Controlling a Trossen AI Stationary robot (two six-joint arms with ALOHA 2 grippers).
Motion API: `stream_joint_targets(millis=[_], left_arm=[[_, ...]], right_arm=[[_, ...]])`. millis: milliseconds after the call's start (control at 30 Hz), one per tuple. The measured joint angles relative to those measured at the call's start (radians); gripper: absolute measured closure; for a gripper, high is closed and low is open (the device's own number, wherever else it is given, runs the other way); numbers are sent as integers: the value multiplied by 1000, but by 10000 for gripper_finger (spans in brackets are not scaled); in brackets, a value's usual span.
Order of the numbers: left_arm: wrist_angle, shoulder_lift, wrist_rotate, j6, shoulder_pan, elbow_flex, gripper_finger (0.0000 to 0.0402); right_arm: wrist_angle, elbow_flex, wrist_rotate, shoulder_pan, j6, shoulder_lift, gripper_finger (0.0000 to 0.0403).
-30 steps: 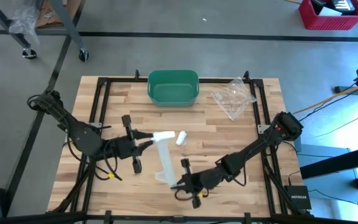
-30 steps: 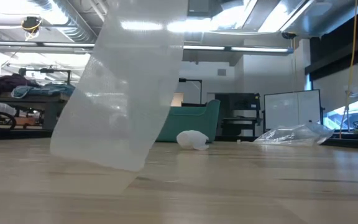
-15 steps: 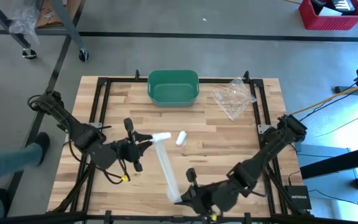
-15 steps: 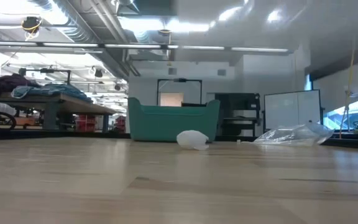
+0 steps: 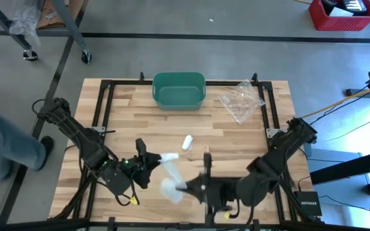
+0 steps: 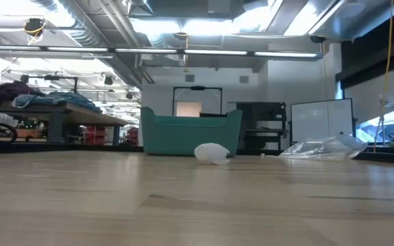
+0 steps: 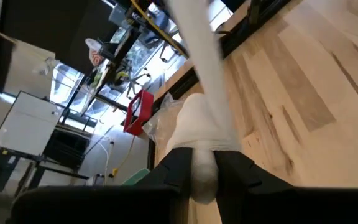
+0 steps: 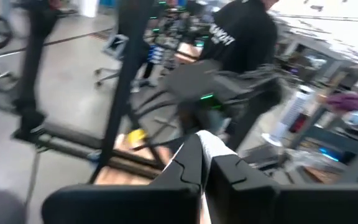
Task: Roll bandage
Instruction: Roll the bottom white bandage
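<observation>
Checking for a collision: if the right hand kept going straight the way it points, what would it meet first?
Probably the left hand: the right hand, shut on the bandage, faces it across the strip. Depth is uncertain.

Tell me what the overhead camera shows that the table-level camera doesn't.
Only the high view shows both arms, the left gripper and right gripper each shut on an end of the bandage, lifted near the table's front edge, and a person's leg passing the table. Only the low view shows the room behind, with ceiling lights. Both share the green bin, the small white roll, the clear plastic bag and the wooden table.
</observation>
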Motion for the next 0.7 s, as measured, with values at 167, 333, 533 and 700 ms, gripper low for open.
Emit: stream_joint_targets(millis=[167, 333, 533, 700], left_arm=[[1, 8, 19, -8, -17, 0, 361], [-28, 8, 57, -40, -22, 0, 361], [-11, 25, 95, -32, -26, 0, 361], [-6, 25, 123, -38, -28, 1, 361]], right_arm=[[-61, 116, 48, -63, -3, 0, 396], [-207, 235, 47, -152, 10, 0, 396], [-282, 302, -18, -302, 93, 0, 396], [-345, 297, -123, -442, 239, 2, 395]])
